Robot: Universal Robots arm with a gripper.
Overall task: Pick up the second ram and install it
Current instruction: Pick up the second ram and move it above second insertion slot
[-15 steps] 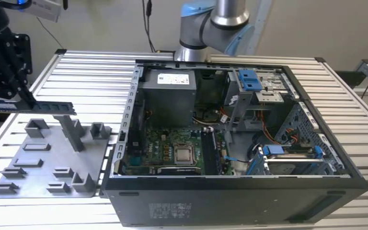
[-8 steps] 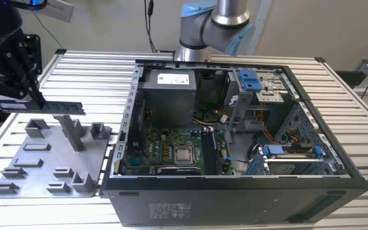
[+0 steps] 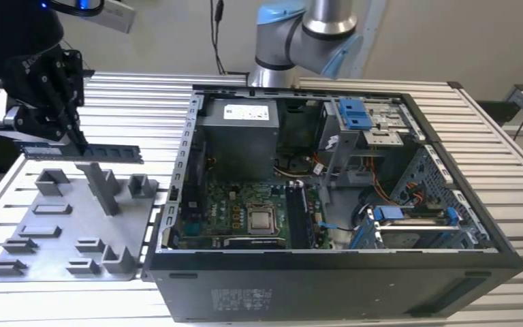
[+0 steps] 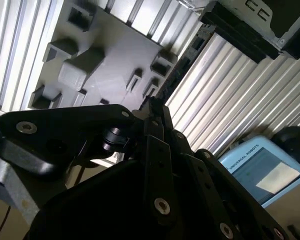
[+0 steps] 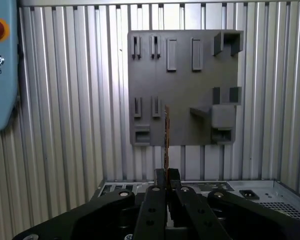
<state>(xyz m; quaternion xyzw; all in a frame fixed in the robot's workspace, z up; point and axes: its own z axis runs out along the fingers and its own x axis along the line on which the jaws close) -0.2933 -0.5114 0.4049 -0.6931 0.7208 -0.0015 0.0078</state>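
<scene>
The jaws are shut tight on the second ram [image 3: 116, 154], pinching it near its middle. The gripper [image 3: 78, 144] hangs at the exterior view's left, away from the computer case [image 3: 334, 286]. The ram is up in the air over the far part of the grey plate [image 3: 62, 235], lying level.

In the exterior view you see the ram's flat side. It is a long, thin, dark stick with little dark squares in a row. In the first wrist view the same ram [image 5: 166, 135] is seen from its edge, so it looks like a thin brownish line. It sticks straight out from the gripper [image 5: 166, 174] and crosses in front of the plate [image 5: 185, 75].

The second wrist view shows the gripper [image 4: 152, 106] from close up. It has black bars joined with round silver screws.

The plate is dull grey plastic with blocks, posts and narrow slots on it. The table [image 3: 152, 102] is shiny silver metal made of long strips with grooves between them.

The case is a black metal box lying open. Inside it are a green board [image 3: 234, 214] with a silver square in the middle, some blue plastic parts and orange wires.

The arm [image 3: 312, 30] behind the case is silver with light blue caps. In the first wrist view a blue-grey pendant [image 5: 2, 75] with a red button lies on the table beside the plate.
</scene>
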